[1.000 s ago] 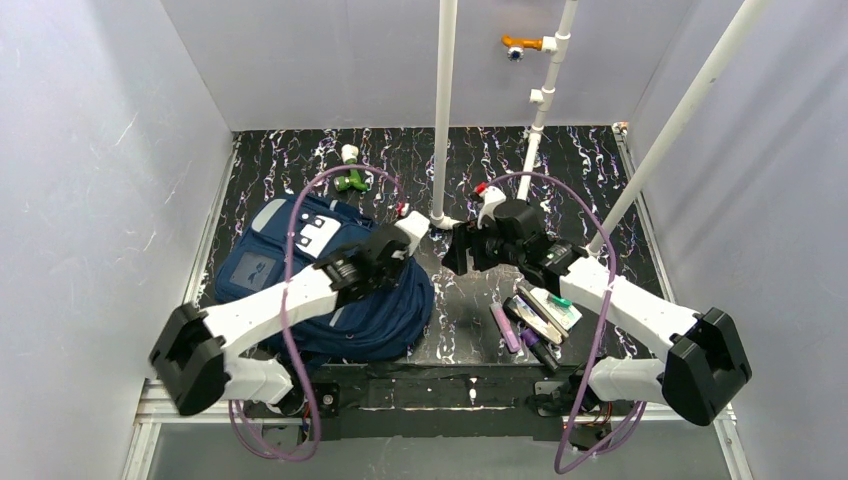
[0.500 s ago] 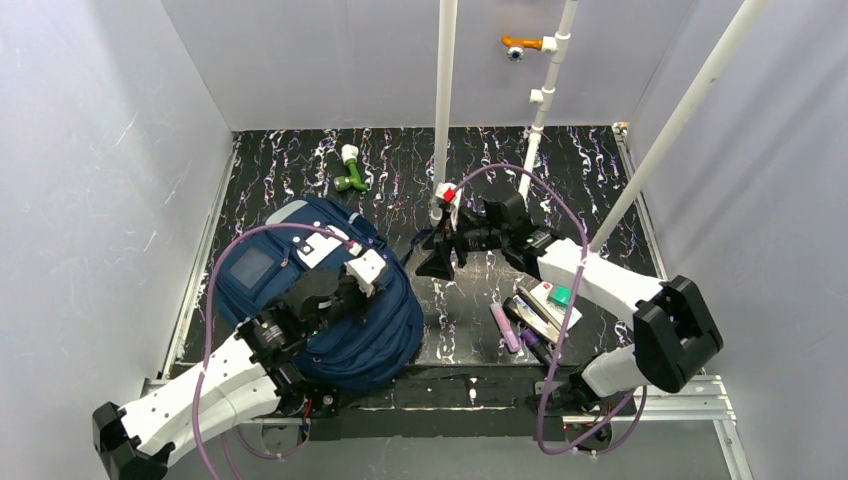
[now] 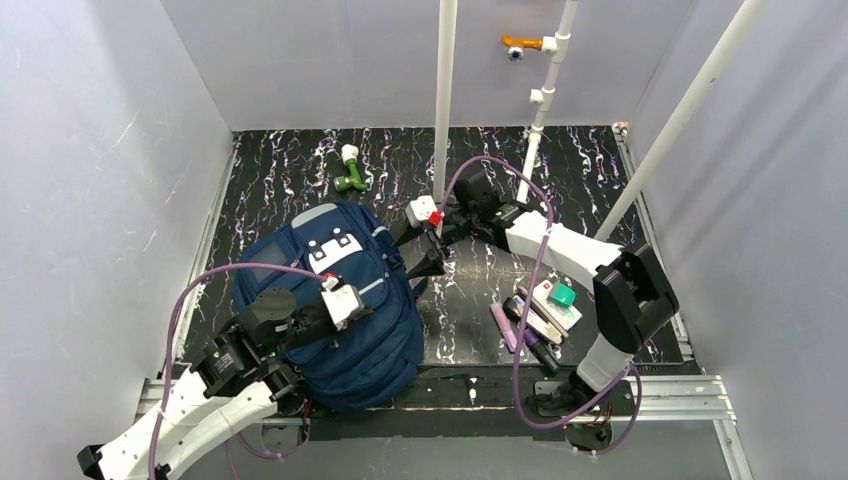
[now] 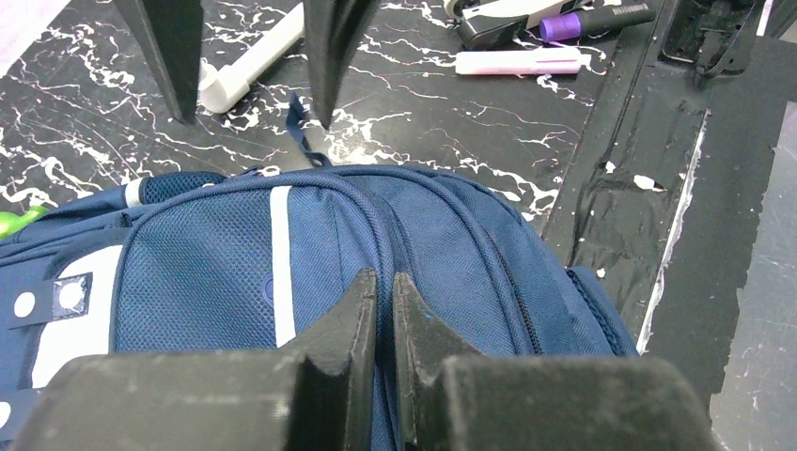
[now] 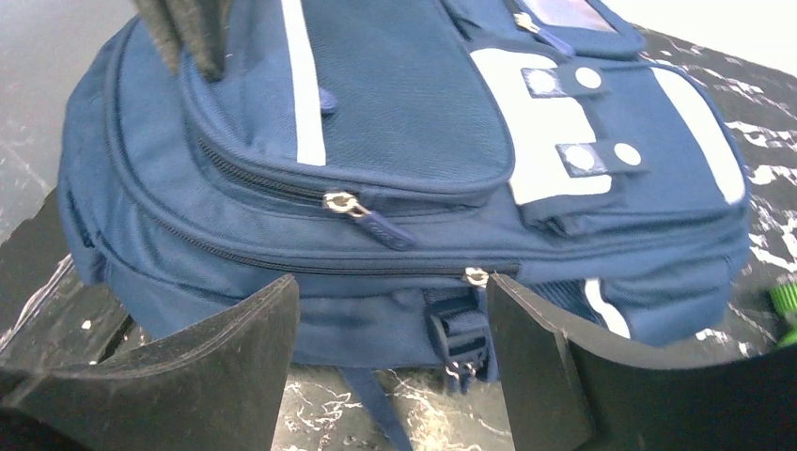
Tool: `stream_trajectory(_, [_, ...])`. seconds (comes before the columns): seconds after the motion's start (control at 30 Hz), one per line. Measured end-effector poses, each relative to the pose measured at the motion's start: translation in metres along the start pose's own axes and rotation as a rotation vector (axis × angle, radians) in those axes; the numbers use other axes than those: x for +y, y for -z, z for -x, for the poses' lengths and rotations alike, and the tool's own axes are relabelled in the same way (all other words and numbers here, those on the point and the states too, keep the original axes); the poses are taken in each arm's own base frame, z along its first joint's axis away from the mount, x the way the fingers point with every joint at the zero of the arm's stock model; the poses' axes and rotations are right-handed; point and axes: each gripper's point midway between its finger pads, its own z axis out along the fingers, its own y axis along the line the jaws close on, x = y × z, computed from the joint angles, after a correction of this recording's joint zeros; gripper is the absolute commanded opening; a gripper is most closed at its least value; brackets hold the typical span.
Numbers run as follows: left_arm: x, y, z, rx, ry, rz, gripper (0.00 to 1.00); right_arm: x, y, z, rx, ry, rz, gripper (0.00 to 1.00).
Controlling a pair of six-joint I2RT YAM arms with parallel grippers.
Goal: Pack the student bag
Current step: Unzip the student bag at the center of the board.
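The student bag (image 3: 365, 335) lies on the near left of the bench (image 3: 590, 180), its zipped side turned to the right. The left hand (image 4: 383, 278) has its fingers pressed together on the bag's top fabric. Whether they pinch anything there is hidden.

The right hand (image 5: 390, 301) is spread wide just beside the bag, level with its zippers. Both look fully closed, so the step is probably opening a compartment.

The upper zipper pull (image 5: 362, 214) has a fabric tab and looks the easier catch; the lower slider (image 5: 473, 275) is bare metal. Close on the tab alone, not the cloth around it, then draw along the track while the left hand pins the bag. The pink highlighter (image 3: 503, 327) and other stationery wait on the near right.
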Motion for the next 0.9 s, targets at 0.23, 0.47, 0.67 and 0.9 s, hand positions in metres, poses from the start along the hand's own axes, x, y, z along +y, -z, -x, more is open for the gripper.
stream_trajectory(0.23, [-0.002, 0.004, -0.001, 0.020, -0.040, -0.019, 0.00, 0.025, -0.027, -0.006, 0.001, 0.054, 0.116, 0.68])
stream_trajectory(0.47, [-0.003, 0.007, -0.002, 0.023, -0.054, -0.026, 0.00, 0.017, -0.039, -0.023, 0.003, 0.007, 0.148, 0.60])
stream_trajectory(0.67, [-0.003, 0.010, 0.000, 0.009, -0.063, -0.024, 0.00, 0.015, -0.043, -0.021, 0.015, 0.010, 0.135, 0.67])
stream_trajectory(0.9, [-0.004, 0.010, 0.000, 0.011, -0.081, -0.034, 0.00, 0.007, -0.036, -0.014, 0.063, 0.013, 0.054, 0.69])
